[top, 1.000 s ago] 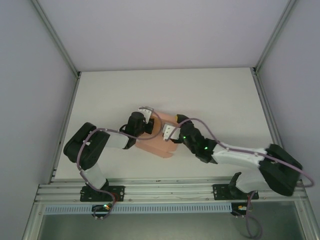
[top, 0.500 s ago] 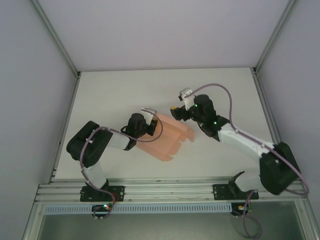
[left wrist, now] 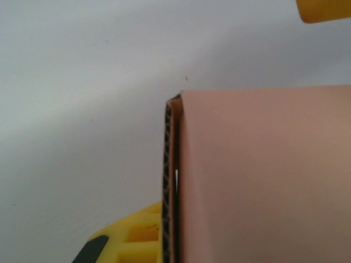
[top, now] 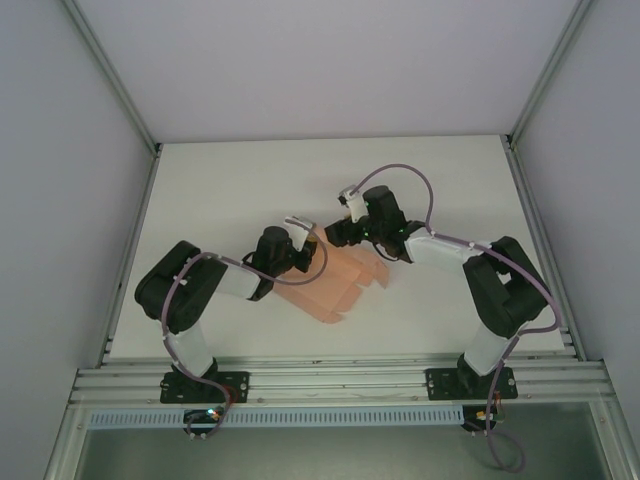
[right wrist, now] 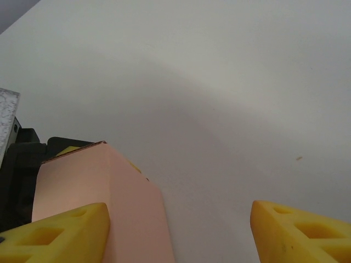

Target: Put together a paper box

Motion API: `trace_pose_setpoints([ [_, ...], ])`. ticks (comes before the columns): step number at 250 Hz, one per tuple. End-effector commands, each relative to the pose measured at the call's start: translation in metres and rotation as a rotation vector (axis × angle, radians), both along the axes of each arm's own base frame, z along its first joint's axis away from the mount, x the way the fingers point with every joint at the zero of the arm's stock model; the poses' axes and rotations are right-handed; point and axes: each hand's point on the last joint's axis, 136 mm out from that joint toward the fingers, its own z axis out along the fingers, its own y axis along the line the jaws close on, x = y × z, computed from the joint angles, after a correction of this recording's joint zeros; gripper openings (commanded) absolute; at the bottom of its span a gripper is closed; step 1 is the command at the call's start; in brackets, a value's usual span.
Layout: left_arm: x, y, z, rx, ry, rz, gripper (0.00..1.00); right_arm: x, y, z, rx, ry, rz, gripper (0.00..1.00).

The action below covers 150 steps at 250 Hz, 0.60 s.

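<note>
The white table (top: pixel 250 180) carries the pink paper box (top: pixel 325 290), lying near its middle

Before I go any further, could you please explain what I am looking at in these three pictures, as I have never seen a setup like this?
These are two robot arms bolted at the near edge of a white table. The wide picture comes from a fixed camera above and behind them, so the left arm is on the left and the right arm on the right. The other two pictures come from a small camera on each wrist, and the yellow shapes in them are gripper fingers. On the table lies a salmon-pink paper box that looks partly folded. The left gripper is at its far left corner, with the card edge beside a yellow finger; I cannot tell whether it is clamped. The right gripper is open, fingers wide apart, facing the box from the other side.
</note>
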Motion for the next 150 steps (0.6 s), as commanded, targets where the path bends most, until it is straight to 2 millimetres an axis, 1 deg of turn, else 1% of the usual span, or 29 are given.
trace_pose_setpoints([
  [1,-0.008,-0.005,-0.013,0.035,0.034,-0.040,0.00,-0.004,0.010,-0.007,-0.003,0.003,0.046,0.69],
  [31,-0.009,-0.007,-0.012,0.029,0.034,-0.051,0.00,-0.004,0.017,0.000,0.023,-0.010,0.072,0.70],
  [59,-0.010,-0.009,-0.011,0.026,0.036,-0.057,0.00,-0.006,0.025,-0.007,0.018,-0.001,0.113,0.70],
  [75,-0.009,-0.009,-0.011,0.024,0.041,-0.054,0.00,-0.008,0.026,-0.017,-0.006,0.005,0.117,0.69],
  [100,-0.009,-0.009,-0.011,0.019,0.044,-0.048,0.00,-0.010,0.020,-0.036,-0.064,0.030,0.093,0.69],
  [119,-0.009,-0.009,-0.009,0.012,0.043,-0.046,0.00,-0.014,0.013,-0.051,-0.124,0.046,0.069,0.68],
  [133,-0.009,-0.009,-0.008,0.009,0.041,-0.045,0.00,-0.020,0.007,-0.063,-0.158,0.059,0.067,0.68],
  [150,-0.008,-0.008,-0.005,0.006,0.036,-0.036,0.03,-0.027,-0.001,-0.074,-0.194,0.070,0.056,0.68],
])
